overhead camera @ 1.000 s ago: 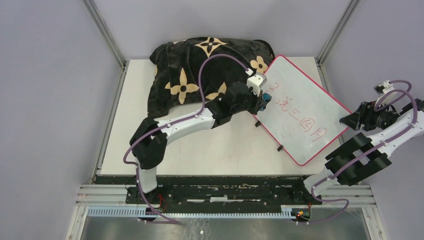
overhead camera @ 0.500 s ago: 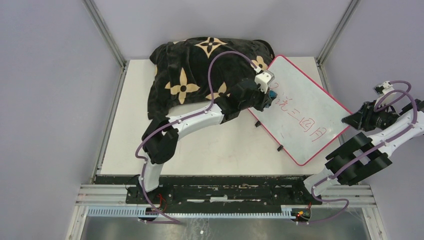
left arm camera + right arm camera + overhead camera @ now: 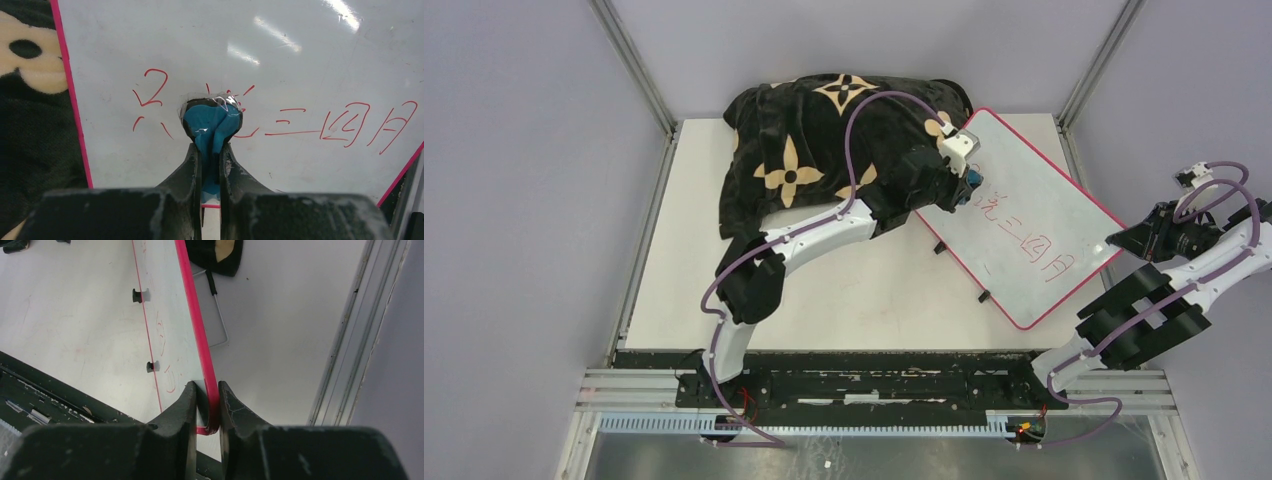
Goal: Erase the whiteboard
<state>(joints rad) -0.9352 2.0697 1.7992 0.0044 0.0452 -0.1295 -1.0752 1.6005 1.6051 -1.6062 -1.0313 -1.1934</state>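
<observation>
The whiteboard [image 3: 1034, 190] lies tilted at the table's right, white with a red-pink rim and a row of red handwriting [image 3: 1026, 234]. My left gripper [image 3: 962, 192] is shut on a blue eraser [image 3: 212, 123] in clear wrap. The eraser is held above the whiteboard [image 3: 300, 55] at the left end of the handwriting [image 3: 345, 124], covering part of it. My right gripper [image 3: 1118, 240] is at the board's right corner. In the right wrist view this right gripper [image 3: 206, 390] is shut on the red rim [image 3: 198, 335], one finger on each side of the edge.
A black pillow [image 3: 824, 140] with tan flowers lies behind and left of the board, its edge against the board's left rim [image 3: 70, 100]. Small black clips [image 3: 984, 296] sit along the board's near edge. Metal frame posts [image 3: 1094, 60] stand at the back corners.
My left gripper has moved right and farther over the board with the eraser. My right gripper's jaws have closed on the board's corner rim.
</observation>
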